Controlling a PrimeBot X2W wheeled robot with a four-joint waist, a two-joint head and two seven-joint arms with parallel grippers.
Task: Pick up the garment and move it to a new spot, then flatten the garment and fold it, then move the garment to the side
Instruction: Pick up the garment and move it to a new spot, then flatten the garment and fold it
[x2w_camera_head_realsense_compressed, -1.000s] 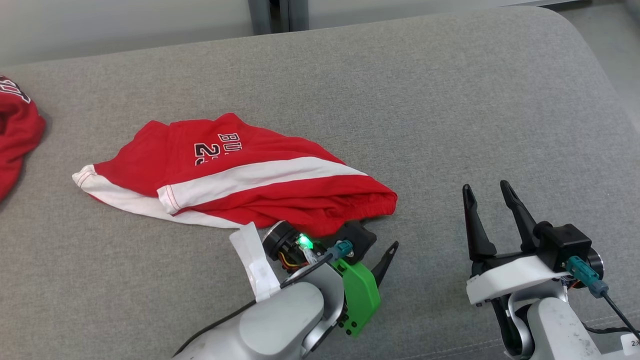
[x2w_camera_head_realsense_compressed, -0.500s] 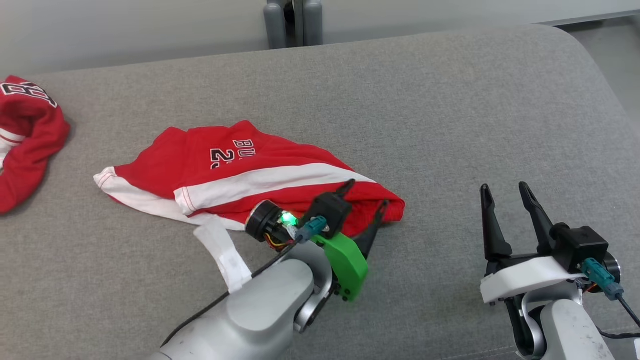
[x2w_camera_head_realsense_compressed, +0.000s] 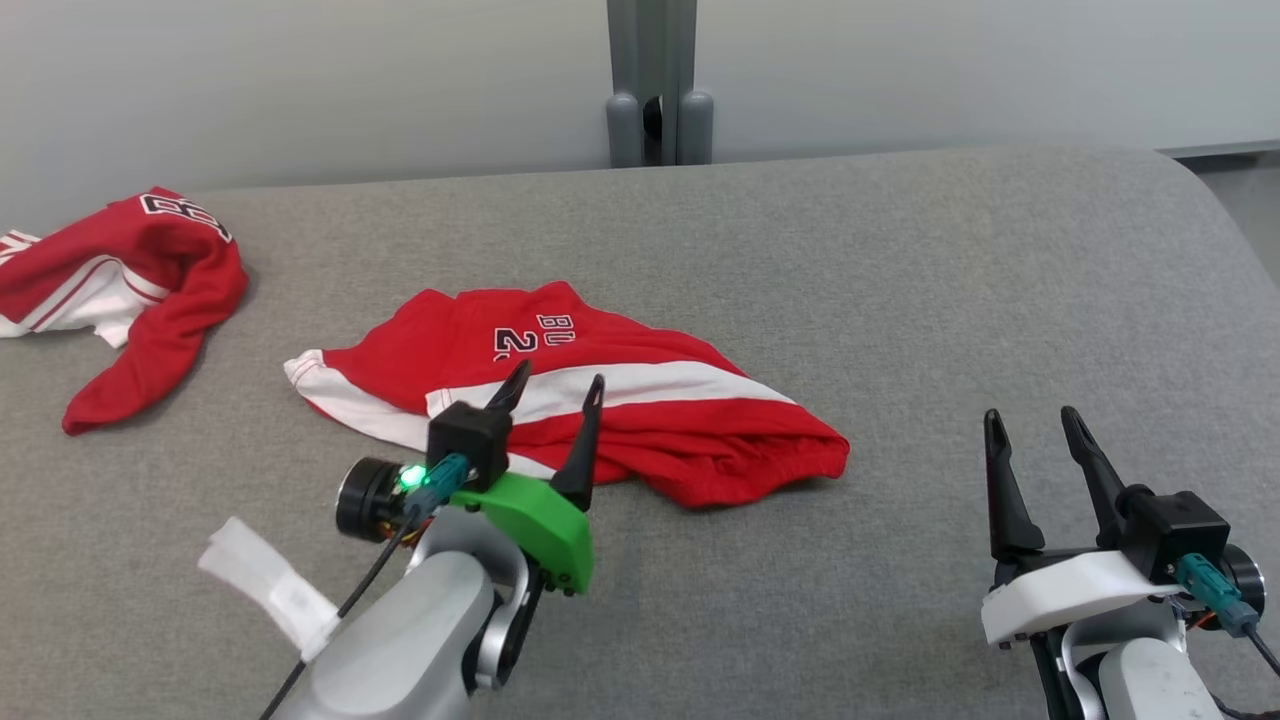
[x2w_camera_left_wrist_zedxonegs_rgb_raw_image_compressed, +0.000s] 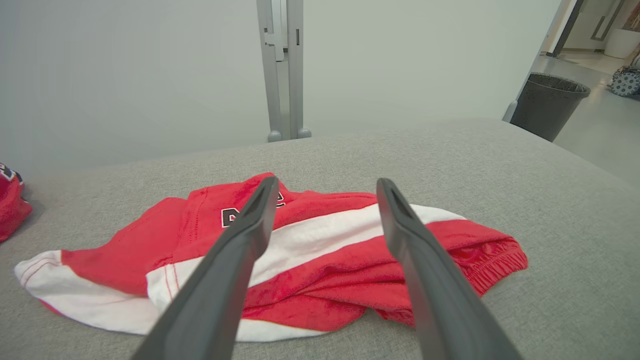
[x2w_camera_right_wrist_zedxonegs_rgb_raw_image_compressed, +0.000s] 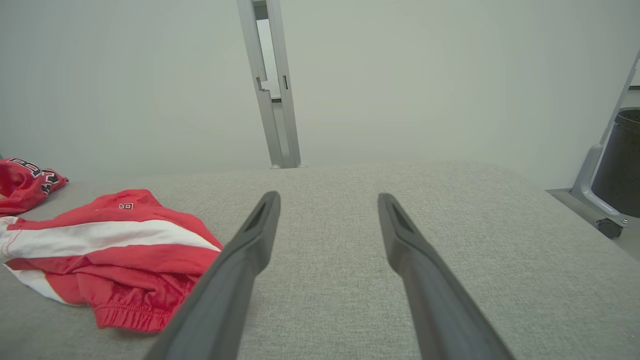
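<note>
The garment (x2w_camera_head_realsense_compressed: 620, 410) is a pair of red shorts with a white stripe and black lettering, lying rumpled on the grey cushioned surface (x2w_camera_head_realsense_compressed: 900, 300). It also lies ahead of the fingers in the left wrist view (x2w_camera_left_wrist_zedxonegs_rgb_raw_image_compressed: 320, 260) and at the left of the right wrist view (x2w_camera_right_wrist_zedxonegs_rgb_raw_image_compressed: 115, 250). My left gripper (x2w_camera_head_realsense_compressed: 553, 385) hovers open over the garment's near edge, holding nothing. My right gripper (x2w_camera_head_realsense_compressed: 1030, 425) stands open at the lower right, well clear of the cloth.
A second red and white garment (x2w_camera_head_realsense_compressed: 130, 280) lies crumpled at the far left. A grey post (x2w_camera_head_realsense_compressed: 655, 90) rises behind the surface against a pale wall. A dark bin (x2w_camera_left_wrist_zedxonegs_rgb_raw_image_compressed: 547, 102) stands on the floor beyond the right edge.
The head camera has tilted up, bringing the wall and the second garment into view. My left gripper has swung from beside the garment's near right edge to point across its near left part.
</note>
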